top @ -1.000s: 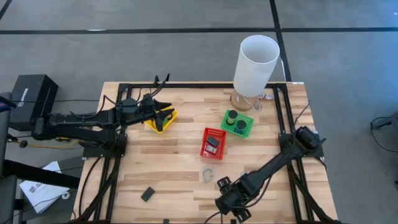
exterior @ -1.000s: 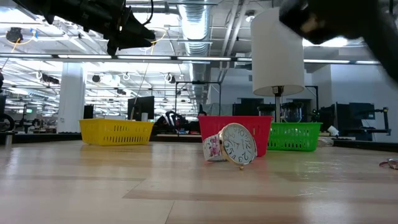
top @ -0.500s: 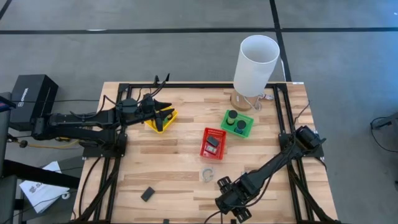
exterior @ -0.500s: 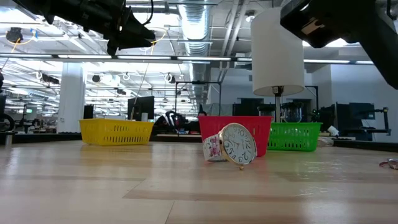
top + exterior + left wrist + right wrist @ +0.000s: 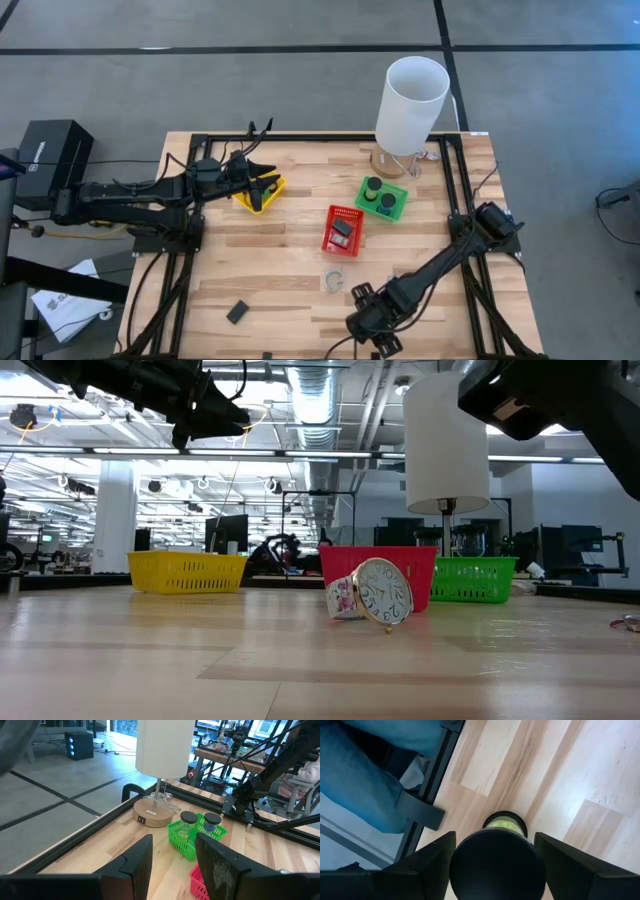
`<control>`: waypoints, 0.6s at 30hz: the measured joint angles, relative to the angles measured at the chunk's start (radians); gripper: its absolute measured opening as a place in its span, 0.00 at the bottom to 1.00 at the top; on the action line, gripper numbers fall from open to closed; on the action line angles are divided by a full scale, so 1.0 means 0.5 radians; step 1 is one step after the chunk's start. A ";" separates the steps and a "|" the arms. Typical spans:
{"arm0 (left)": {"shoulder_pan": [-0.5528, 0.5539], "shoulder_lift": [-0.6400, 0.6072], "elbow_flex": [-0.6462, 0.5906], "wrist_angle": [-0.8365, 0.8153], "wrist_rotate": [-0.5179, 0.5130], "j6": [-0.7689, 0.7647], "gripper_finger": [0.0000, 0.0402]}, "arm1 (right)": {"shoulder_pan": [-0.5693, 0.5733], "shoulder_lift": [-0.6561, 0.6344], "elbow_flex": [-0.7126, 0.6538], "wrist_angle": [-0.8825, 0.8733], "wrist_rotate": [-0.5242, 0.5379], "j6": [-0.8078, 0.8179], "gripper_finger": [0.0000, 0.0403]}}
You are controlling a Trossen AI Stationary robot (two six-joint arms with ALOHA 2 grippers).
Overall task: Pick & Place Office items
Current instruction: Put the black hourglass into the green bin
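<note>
Clearly, the right gripper (image 5: 495, 865) clasped a black cylinder (image 5: 494, 862) between wide fingers.
Only its wrist view showed the cylinder's own body and base just beyond its lid.

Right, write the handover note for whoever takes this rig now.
Left gripper: open, empty, above the yellow basket.
Right gripper: holding a black cylinder, near the table's front edge.
Done: two cylinders in the green basket; a flat black item in the red basket.
Left: place the held cylinder; the watch and the black rectangle lie loose on the table.
</note>
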State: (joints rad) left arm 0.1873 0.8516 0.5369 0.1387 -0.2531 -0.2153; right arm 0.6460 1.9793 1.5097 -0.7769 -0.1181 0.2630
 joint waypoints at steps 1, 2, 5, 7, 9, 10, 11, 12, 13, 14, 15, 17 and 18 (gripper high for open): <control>0.000 0.000 0.000 0.000 0.000 0.000 0.36 | 0.000 0.000 0.000 0.000 0.000 0.000 0.65; 0.000 0.000 0.000 0.000 0.000 0.000 0.36 | 0.000 0.000 0.000 0.000 -0.003 0.000 0.65; 0.000 0.000 0.000 0.000 0.000 0.000 0.36 | -0.002 0.000 0.000 0.001 -0.031 0.001 0.65; 0.000 0.000 0.000 0.001 0.000 0.000 0.36 | 0.000 0.000 0.000 0.001 -0.031 0.001 0.65; 0.000 0.000 0.000 0.000 0.000 0.000 0.36 | 0.000 0.000 0.000 -0.001 -0.031 0.001 0.65; 0.000 0.000 0.000 0.000 0.000 0.000 0.36 | 0.000 0.000 0.000 -0.001 -0.031 0.001 0.65; 0.000 0.000 0.000 0.000 0.000 0.000 0.36 | 0.000 0.000 0.000 -0.001 -0.031 0.001 0.65; 0.000 0.000 0.000 0.000 0.000 -0.001 0.36 | 0.000 0.000 0.000 -0.001 -0.031 0.001 0.65; 0.000 0.000 0.000 0.000 0.000 0.000 0.36 | 0.000 0.000 0.000 0.000 -0.031 0.001 0.65; 0.000 0.000 0.000 0.000 0.000 0.000 0.36 | 0.000 0.003 0.000 0.002 -0.031 0.000 0.65; 0.000 0.000 0.000 0.000 0.000 0.000 0.36 | 0.000 0.004 0.000 0.004 -0.031 0.001 0.65; 0.000 0.000 0.000 0.001 0.000 0.000 0.36 | -0.001 0.005 0.000 0.003 -0.031 0.000 0.65; 0.000 0.000 0.000 0.000 0.000 0.000 0.36 | 0.000 0.005 0.000 0.005 -0.031 0.000 0.65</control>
State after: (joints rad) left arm 0.1875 0.8516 0.5369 0.1387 -0.2531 -0.2153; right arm 0.6460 1.9820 1.5097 -0.7746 -0.1337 0.2630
